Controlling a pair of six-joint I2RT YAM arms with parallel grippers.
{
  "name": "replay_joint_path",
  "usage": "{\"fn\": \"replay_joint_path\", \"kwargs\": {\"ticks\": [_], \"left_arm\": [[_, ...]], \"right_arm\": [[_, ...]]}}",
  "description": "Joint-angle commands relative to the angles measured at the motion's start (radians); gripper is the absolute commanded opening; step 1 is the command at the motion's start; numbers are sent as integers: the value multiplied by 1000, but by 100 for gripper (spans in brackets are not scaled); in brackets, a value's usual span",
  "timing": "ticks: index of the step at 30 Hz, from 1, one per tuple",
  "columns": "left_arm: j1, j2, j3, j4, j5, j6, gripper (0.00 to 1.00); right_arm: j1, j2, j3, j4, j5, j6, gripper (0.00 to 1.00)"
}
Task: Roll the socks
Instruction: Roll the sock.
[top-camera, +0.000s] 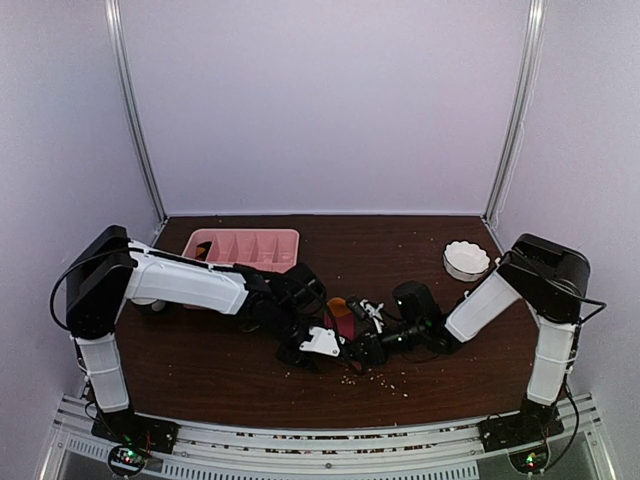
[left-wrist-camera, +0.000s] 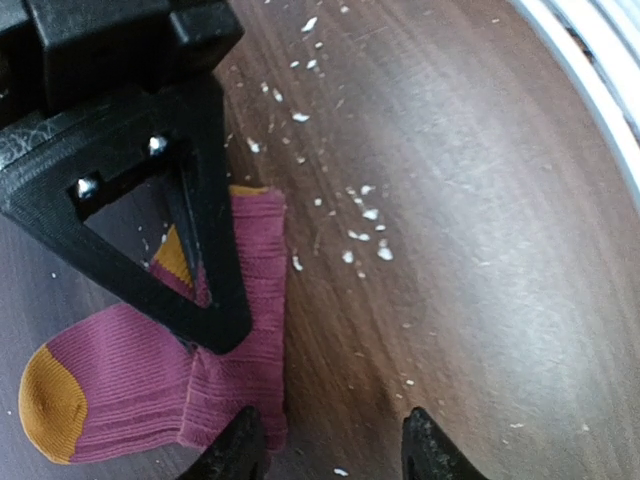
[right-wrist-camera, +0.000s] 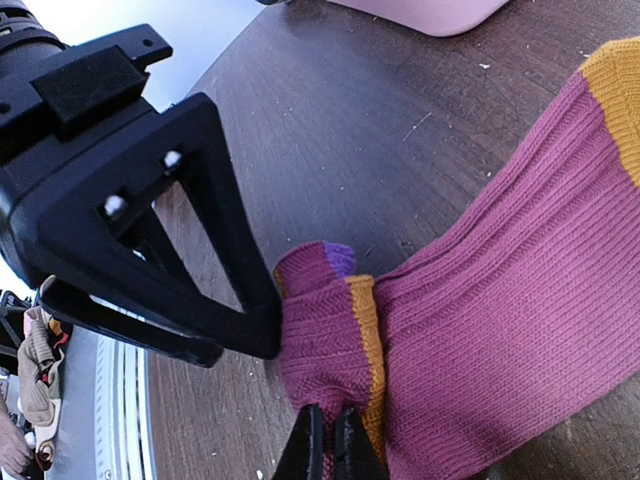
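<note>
Socks (right-wrist-camera: 500, 300) clamped in right tool (right-wrist-camera: 328, 440), left tool (left-wrist-camera: 330, 455) apart beside them

Dark brown wood-grain worktop (left-wrist-camera: 480, 200): smooth, soft sheen seen under light. Pale flaky crumbs (left-wrist-camera: 365, 235) strewn on it. Magenta ribbed-knit cloth sock (right-wrist-camera: 500, 300), orange bands: soft, matt, fine ribs seen throughout. Black plastic left claw (left-wrist-camera: 330, 450) and black plastic right claw (right-wrist-camera: 325, 445): matt, lightly scuffed. Small shiny metal screws (left-wrist-camera: 155, 145) set in triangular finger frame. Pink plastic tray (top-camera: 240, 233): smooth, dull gloss. White plastic arm shells (top-camera: 190, 282): smooth, semi-gloss.
</note>
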Motion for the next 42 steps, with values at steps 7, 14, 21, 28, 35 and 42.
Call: {"fn": "replay_joint_path", "kwargs": {"ticks": [7,14,21,28,35,42], "left_arm": [[-24,5,5,137,-105,-8,48],[-24,-13,-19,170,-92,-7,48],[-24,45,10,136,-128,-2,47],[-24,86,24,99,-144,8,42],[-28,182,106,3,-184,6,31],[-29,255,187,-127,-210,-4,13]], "right_arm": [[-28,105,-80,-310,134,3,0],[-29,123,-70,-297,122,13,0],[-29,120,-73,-286,115,21,0],[-29,118,-68,-264,92,47,0],[-29,90,-73,-235,60,83,0],[-31,74,-83,-199,19,109,0]]}}
